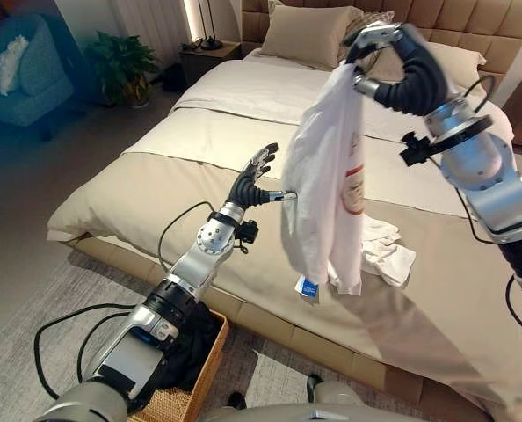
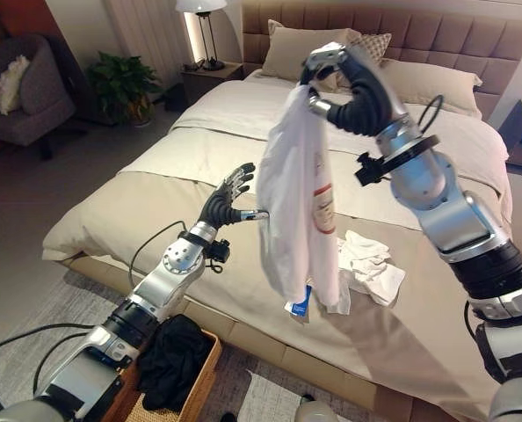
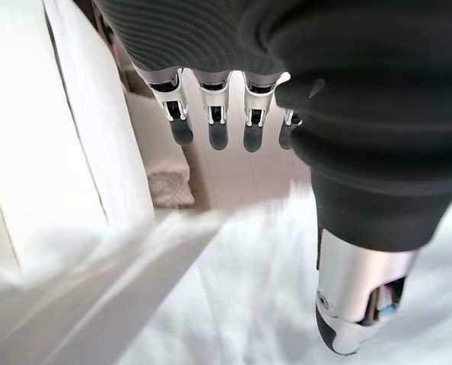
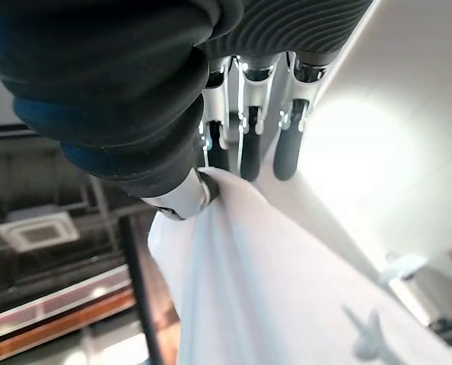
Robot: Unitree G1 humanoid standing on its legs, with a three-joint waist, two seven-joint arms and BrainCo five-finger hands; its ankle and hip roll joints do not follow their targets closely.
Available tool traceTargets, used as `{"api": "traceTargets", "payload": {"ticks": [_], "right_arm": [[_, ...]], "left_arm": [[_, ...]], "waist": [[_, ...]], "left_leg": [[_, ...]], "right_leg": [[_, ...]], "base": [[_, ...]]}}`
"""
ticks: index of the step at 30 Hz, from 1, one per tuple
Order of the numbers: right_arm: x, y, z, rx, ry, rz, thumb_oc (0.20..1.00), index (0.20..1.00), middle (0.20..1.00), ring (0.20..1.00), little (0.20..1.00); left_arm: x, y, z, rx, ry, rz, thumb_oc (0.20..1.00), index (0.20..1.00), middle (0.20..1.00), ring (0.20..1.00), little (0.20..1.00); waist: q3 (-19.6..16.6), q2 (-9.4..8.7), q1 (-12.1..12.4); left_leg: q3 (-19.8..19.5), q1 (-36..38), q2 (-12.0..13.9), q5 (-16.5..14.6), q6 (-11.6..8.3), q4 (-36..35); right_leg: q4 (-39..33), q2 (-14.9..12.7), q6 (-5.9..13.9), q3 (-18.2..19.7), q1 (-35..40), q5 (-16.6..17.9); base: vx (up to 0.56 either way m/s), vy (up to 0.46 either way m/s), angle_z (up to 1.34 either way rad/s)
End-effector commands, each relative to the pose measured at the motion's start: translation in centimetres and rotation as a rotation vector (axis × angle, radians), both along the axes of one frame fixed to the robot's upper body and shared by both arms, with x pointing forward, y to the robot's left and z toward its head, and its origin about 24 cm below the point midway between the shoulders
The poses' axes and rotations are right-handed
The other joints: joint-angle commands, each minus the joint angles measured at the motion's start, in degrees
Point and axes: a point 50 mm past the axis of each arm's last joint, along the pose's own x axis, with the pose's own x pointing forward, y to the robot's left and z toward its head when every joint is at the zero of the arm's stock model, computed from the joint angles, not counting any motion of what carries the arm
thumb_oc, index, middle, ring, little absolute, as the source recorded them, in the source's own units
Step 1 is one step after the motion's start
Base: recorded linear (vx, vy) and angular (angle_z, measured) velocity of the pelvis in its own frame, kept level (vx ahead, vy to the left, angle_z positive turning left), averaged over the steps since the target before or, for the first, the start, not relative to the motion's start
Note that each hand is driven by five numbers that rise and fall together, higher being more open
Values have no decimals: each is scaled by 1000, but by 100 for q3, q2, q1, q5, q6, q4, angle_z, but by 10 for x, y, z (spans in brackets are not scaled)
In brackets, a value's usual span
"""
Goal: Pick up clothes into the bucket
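Right wrist view, fingers (image 4: 245,156) pinching white shirt (image 1: 327,185)

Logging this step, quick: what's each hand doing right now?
Left hand: open, fingers spread, beside the hanging white shirt.
Right hand: shut on the shirt, holding it up above the bed.

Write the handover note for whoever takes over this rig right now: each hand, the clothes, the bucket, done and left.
Right hand: shut on the white shirt, held high over the bed.
Left hand: open, beside the hanging shirt.
Wicker bucket: on the floor by the bed, dark garment already inside.
Left: drop the shirt in, then fetch the white cloth lying on the bed.
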Motion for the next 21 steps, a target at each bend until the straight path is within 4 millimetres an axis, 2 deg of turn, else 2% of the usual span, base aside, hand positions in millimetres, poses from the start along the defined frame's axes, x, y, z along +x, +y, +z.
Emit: {"api": "traceTargets", "payload": {"ticks": [1,7,16,17,18,19,21], "right_arm": [[-22,20,39,97,-146,185,200,200,200,200,200],[-29,29,37,98,-135,256,200,200,200,200,200],[-35,36,31,149,-64,361,200,200,200,200,200],[-35,36,31,156,-63,361,200,200,200,200,200],[-34,36,30,156,-60,359,200,200,200,200,200],[-35,35,30,155,-62,357,200,200,200,200,200],[-34,34,31,157,-66,347,200,200,200,200,200]], "left_arm": [[11,-19,20,69,-94,-23,1000,1000,1000,1000,1000],[16,-29,21,67,-83,-2,1000,1000,1000,1000,1000],[14,-61,24,-18,-1,-116,1000,1000,1000,1000,1000],[14,-62,23,-30,13,-124,520,520,520,520,520],[14,-63,24,-48,17,-134,231,231,231,231,231],[12,-64,25,-81,32,-155,200,200,200,200,200],[10,-64,22,-128,69,-186,200,200,200,200,200]], "waist": [[-278,-267,-4],[-258,-283,-56],[-256,-298,-106],[-253,-297,-104],[-252,-295,-98],[-252,-292,-99],[-253,-284,-99]], "left_leg": [[-108,-153,-142,-752,71,694],[-116,-158,-141,-755,69,719],[-169,-146,-140,-732,55,701],[-173,-147,-140,-733,55,706],[-177,-147,-138,-734,55,709],[-181,-148,-138,-734,56,708],[-182,-147,-144,-733,59,714]], "right_leg": [[-105,-209,264,-76,129,196],[-31,-193,254,-89,109,163],[-39,-216,267,-152,152,165],[-38,-219,270,-150,156,166],[-40,-223,271,-160,162,164],[-45,-228,271,-172,169,163],[-37,-234,270,-185,169,165]], "base": [[8,1,-7],[0,0,0],[0,0,0],[0,0,0],[0,0,0],[0,0,0],[0,0,0]]}}
